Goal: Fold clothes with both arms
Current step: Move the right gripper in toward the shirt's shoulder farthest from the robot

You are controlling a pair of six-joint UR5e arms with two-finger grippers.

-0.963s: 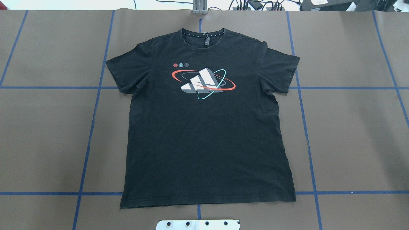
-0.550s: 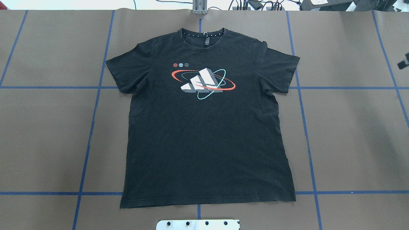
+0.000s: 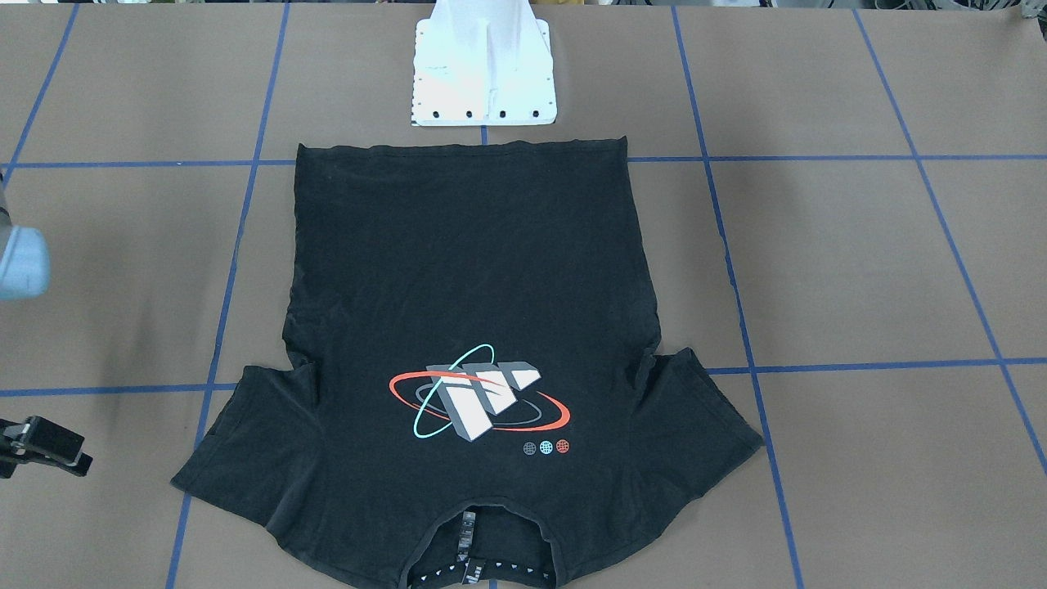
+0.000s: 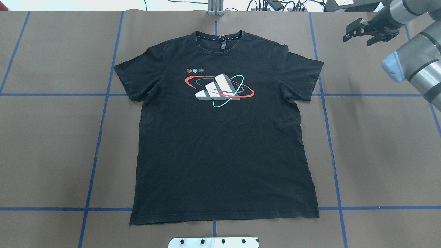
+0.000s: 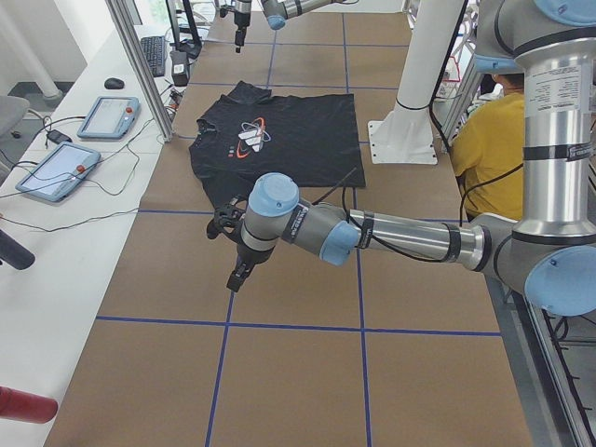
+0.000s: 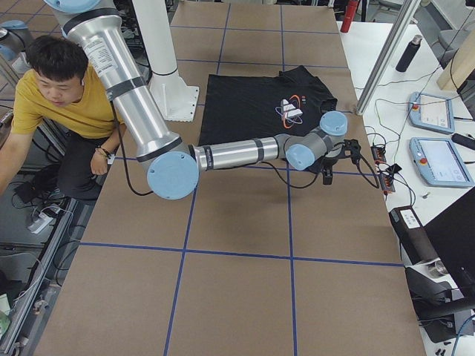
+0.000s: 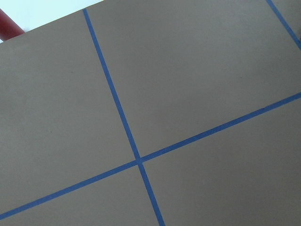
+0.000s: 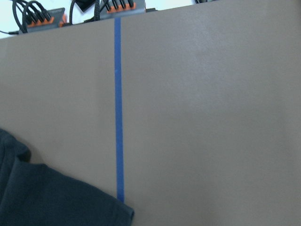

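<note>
Black T-shirt (image 4: 220,155) flat, logo up

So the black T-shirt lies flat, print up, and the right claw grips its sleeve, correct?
No. The right claw grips nothing: it hangs over the bare table, apart from the T-shirt, as the overhead view shows. The rest is right.

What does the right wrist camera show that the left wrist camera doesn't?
Only the right wrist view: a corner of the black T-shirt at bottom left, and cables with orange connectors beyond the table edge. Only the left wrist view: a tape crossing and a red object at top left. Both: brown table cover with blue tape.
</note>
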